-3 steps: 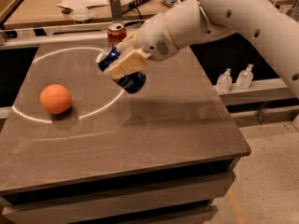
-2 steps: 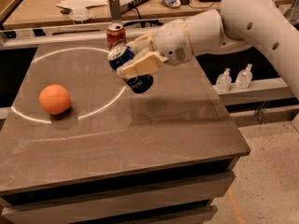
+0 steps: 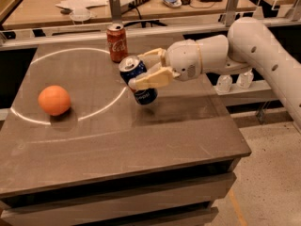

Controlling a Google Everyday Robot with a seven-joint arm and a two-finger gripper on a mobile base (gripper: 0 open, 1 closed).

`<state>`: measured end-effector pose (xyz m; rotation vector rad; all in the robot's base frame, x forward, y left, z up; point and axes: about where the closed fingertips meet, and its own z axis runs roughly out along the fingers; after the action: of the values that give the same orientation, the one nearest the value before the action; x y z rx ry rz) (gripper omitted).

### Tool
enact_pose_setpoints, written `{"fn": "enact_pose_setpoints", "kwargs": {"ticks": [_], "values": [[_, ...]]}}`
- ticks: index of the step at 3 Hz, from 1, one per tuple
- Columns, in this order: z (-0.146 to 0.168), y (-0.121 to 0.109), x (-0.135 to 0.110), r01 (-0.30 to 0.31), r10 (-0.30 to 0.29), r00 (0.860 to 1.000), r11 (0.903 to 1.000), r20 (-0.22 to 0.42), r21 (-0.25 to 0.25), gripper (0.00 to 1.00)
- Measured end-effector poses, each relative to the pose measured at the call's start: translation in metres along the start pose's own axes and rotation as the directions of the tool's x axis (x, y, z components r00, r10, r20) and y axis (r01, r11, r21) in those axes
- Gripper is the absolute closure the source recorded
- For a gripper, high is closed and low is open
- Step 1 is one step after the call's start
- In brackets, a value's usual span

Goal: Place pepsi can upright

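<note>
Shifted slightly right and nearer, the pepsi can (image 3: 139, 83) is held clamped in the end effector (image 3: 141, 70) over the desk (image 3: 141, 168), its top tilted left. It should be levelled, lowered clear of the Coca-Cola can (image 3: 116, 42), then released.

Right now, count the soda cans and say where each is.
2. The Pepsi can, tilted, is gripped by the tool over the middle of the table; the red cola can stands upright near the far edge.
</note>
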<state>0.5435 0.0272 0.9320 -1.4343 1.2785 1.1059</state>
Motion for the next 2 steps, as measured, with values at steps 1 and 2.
{"fn": "enact_pose_setpoints", "kwargs": {"ticks": [1, 2], "values": [[0.001, 0.001, 0.011, -0.001, 0.004, 0.998, 0.9986, 0.068, -0.053, 1.00], [0.000, 0.005, 0.022, -0.004, 0.018, 0.991, 0.9950, 0.131, -0.100, 0.82]]}}
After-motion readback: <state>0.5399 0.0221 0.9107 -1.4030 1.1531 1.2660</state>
